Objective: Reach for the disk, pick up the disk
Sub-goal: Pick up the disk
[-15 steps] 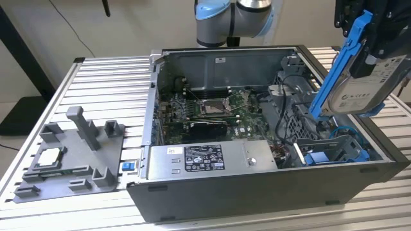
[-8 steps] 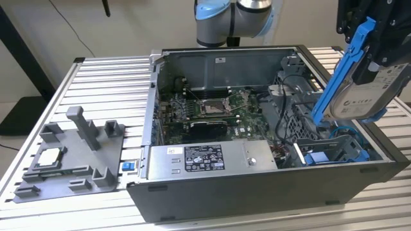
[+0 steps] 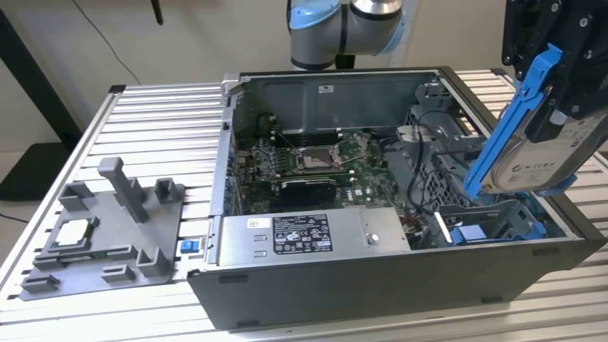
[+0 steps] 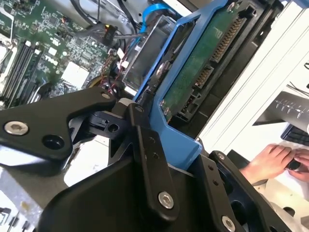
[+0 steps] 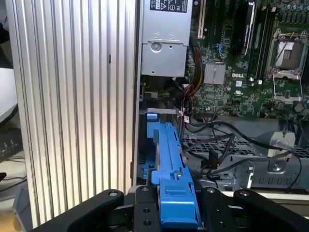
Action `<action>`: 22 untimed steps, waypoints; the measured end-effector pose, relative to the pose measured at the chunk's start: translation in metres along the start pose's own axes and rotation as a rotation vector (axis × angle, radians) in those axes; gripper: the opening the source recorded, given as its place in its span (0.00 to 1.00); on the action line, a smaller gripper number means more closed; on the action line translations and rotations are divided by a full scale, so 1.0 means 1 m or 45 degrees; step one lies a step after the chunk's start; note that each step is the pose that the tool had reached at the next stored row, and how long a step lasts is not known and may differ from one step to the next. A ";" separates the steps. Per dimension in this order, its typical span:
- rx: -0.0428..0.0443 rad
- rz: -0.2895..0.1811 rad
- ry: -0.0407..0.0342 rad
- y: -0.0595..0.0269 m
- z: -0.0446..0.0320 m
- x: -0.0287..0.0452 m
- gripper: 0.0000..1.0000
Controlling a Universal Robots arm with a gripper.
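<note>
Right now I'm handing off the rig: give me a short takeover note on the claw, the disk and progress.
Claw: shut on the disk's blue frame, seen in both wrist views.
Disk: lifted clear, tilted, hanging above the open computer case at the exterior view's right.
Done: reach and pick-up; the disk is out of the drive bay.
Left: nothing of the pick-up itself; just hold.
Note: a person's hand is at a keyboard beside the table.

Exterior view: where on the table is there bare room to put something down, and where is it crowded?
Bare ribbed table lies between the grey fixture tray and the far edge, and along the near edge below the computer case. Inside the case it is crowded: motherboard, power supply, cables. The gripper holds the disk above the case's right side.
</note>
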State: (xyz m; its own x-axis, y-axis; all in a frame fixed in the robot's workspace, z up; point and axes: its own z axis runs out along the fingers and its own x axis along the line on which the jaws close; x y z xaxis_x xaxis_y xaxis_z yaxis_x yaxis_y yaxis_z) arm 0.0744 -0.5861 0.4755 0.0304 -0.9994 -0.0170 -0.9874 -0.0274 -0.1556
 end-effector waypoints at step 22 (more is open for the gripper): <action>0.006 0.000 0.0004 0.0051 0.0316 0.0046 0.00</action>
State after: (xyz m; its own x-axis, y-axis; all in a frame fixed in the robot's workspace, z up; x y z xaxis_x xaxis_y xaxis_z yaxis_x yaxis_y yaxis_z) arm 0.0744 -0.5902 0.4434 0.0306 -0.9994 -0.0167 -0.9867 -0.0276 -0.1600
